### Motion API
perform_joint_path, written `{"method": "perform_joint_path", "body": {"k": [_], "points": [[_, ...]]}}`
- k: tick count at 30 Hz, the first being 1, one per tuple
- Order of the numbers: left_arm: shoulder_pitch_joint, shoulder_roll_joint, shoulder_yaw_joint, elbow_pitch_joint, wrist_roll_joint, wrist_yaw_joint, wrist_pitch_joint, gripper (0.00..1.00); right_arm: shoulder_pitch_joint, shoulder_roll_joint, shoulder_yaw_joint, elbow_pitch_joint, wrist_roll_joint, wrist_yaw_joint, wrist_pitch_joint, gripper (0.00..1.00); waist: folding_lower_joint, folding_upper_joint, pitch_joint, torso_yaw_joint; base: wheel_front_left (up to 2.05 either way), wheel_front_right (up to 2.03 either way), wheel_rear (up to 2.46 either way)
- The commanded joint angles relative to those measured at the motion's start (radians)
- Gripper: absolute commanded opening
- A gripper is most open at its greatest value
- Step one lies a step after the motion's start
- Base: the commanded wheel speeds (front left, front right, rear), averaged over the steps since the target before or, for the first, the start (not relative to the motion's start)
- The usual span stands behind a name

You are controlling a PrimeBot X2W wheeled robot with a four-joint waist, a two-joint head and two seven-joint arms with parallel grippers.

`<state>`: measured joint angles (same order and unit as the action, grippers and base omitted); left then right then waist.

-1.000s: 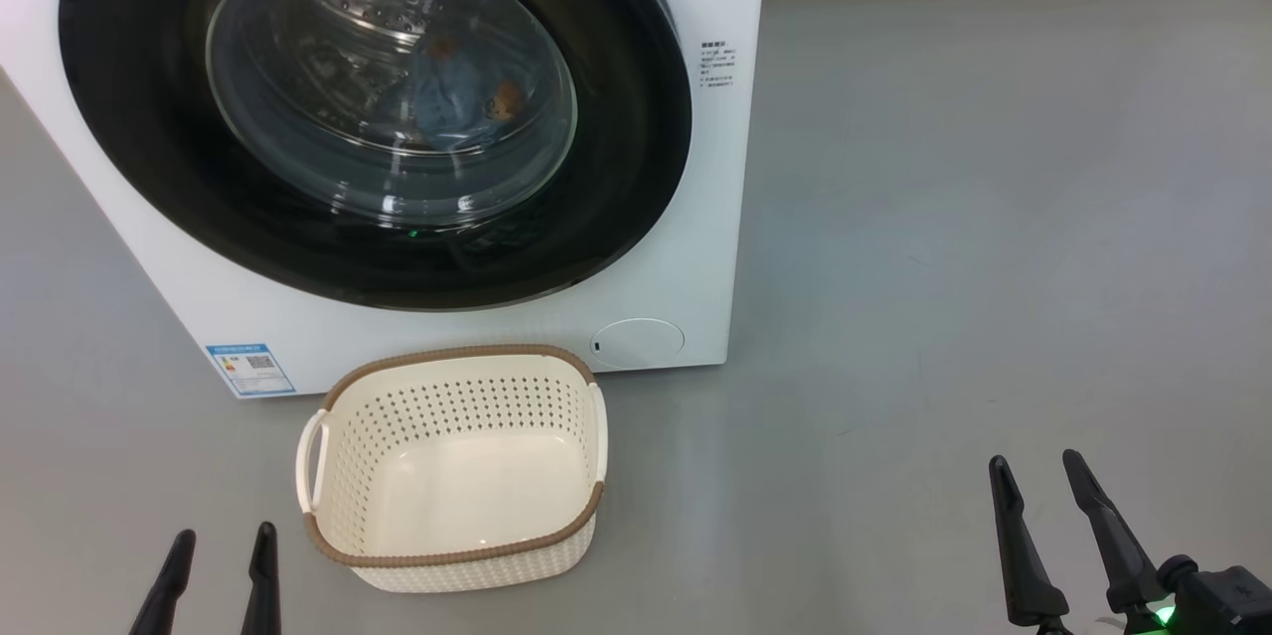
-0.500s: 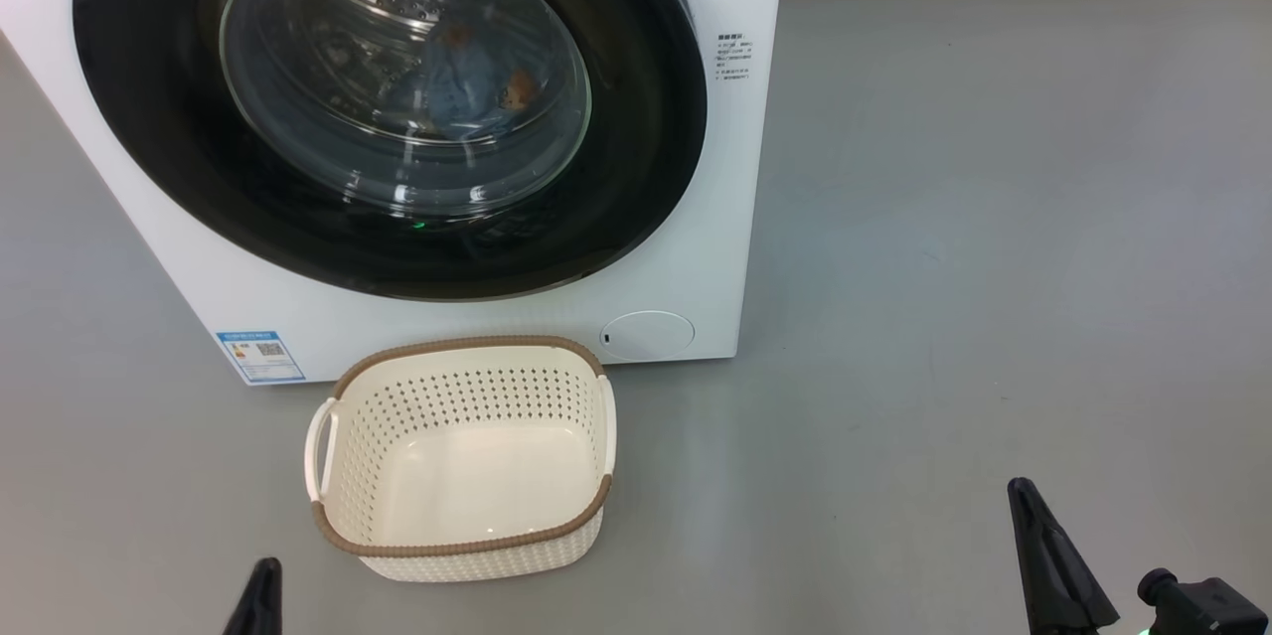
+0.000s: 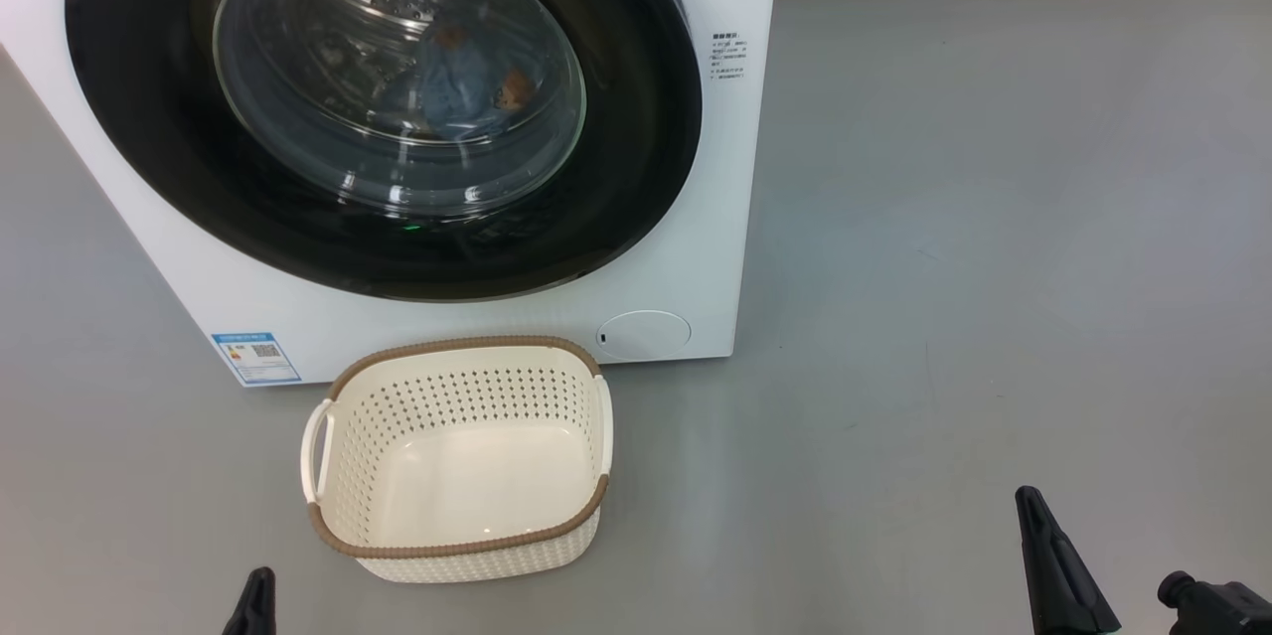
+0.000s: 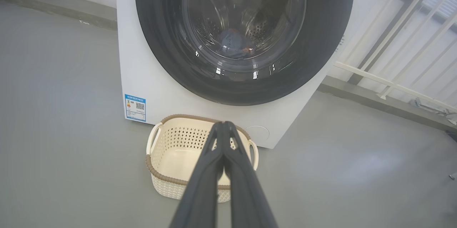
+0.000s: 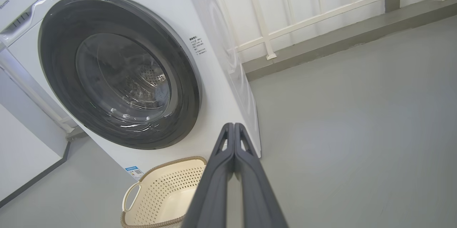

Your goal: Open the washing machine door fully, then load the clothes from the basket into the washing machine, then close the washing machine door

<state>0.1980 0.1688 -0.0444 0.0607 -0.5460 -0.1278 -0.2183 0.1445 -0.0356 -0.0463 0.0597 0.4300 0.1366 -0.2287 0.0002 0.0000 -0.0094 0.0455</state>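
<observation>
1. We note the left gripper (image 4: 223, 125) closed tip to tip, holding nothing, poised over the floor (image 3: 894, 317) short of the basket (image 4: 166, 185).
2. The right gripper (image 5: 234, 126) is likewise pressed together, holding nothing, well right of the basket.
3. The basket stands on the floor just before the washer (image 3: 248, 307), bare bottom showing.
4. The door (image 3: 636, 148) sits flush against the washer front.
5. We see clothes (image 3: 452, 83) inside, through the glass (image 3: 397, 158).

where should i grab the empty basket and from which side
Probably the white loop handle on the left end of the basket, coming down from above. The basket stands upright on the floor, and the handle stands off the wall, leaving a gap for one finger of the left gripper, which is shut.
</observation>
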Motion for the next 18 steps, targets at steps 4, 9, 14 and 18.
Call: {"method": "perform_joint_path", "body": {"k": [4, 9, 14, 18], "points": [[-0.053, 0.009, 0.02, -0.008, -0.065, 0.0, 0.015, 0.0, -0.039, -0.015, 0.004, -0.012, 0.071, -0.001, 0.013, 0.0, -0.0002, 0.0, 0.0, -0.002, 0.0, 0.0, 0.0], [-0.066, 0.005, 0.024, 0.003, -0.115, 0.0, 0.028, 0.0, -0.049, -0.018, 0.005, -0.003, 0.127, -0.001, 0.025, 0.0, -0.0002, 0.0, 0.001, -0.004, 0.0, 0.0, 0.0], [-0.078, 0.0, 0.028, 0.012, -0.165, -0.001, 0.041, 0.0, -0.059, -0.02, 0.005, 0.006, 0.183, -0.001, 0.038, 0.0, -0.0002, 0.0, 0.002, -0.006, 0.0, 0.0, 0.0], [-0.087, -0.003, 0.031, 0.019, -0.205, -0.001, 0.052, 0.0, -0.067, -0.022, 0.005, 0.014, 0.228, -0.002, 0.049, 0.0, -0.0002, 0.0, 0.002, -0.008, 0.0, 0.0, 0.0]]}}
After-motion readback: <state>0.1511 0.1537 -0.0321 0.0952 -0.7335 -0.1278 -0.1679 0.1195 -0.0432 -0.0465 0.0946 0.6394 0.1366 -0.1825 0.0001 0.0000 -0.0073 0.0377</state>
